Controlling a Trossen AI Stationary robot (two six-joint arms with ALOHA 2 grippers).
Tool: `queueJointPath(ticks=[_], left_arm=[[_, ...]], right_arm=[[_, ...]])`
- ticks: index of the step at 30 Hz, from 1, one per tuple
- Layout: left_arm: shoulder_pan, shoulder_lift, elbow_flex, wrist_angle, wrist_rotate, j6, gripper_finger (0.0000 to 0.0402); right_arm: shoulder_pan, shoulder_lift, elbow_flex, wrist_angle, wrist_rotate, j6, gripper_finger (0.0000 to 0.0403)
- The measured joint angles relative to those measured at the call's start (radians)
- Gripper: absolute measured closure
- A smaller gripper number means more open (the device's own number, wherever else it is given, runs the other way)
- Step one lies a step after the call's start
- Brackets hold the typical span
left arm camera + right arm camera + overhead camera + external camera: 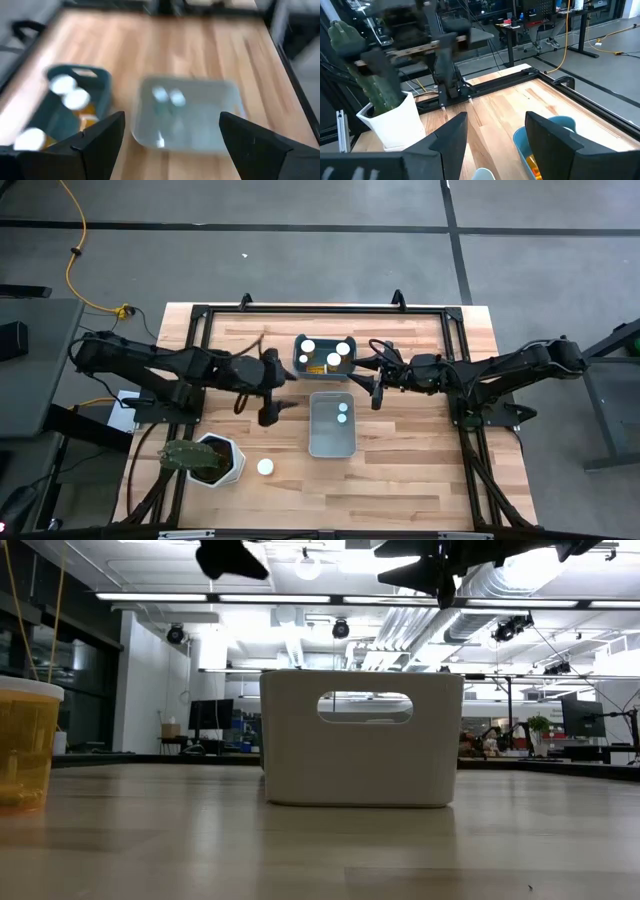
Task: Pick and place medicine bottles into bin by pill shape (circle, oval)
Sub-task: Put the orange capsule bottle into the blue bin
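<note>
Several white-capped amber medicine bottles [323,354] stand in the dark blue bin [300,358] at the table's far middle. Two small pale-topped bottles [342,412] stand in the grey bin [332,442] nearer the front. One amber bottle [265,467] stands alone on the table near the front left and shows large in the low view [25,745]. My left gripper [285,392] is open and empty, raised left of the bins [172,135]. My right gripper [365,380] is open and empty, raised right of the blue bin [495,135].
A white hexagonal pot with a cactus [215,458] stands at the front left, close to the lone bottle. A black frame [325,308] runs around the table's edges. Bare wood lies right of the grey bin [410,440].
</note>
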Motion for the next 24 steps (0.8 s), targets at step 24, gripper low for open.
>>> queueJointPath(ticks=[24], left_arm=[[-0.279, 0.45, 0.481, -0.783, 0.255, -0.151, 0.0087]], right_arm=[[0.0, 0.0, 0.0, -0.045, 0.0, -0.025, 0.021]])
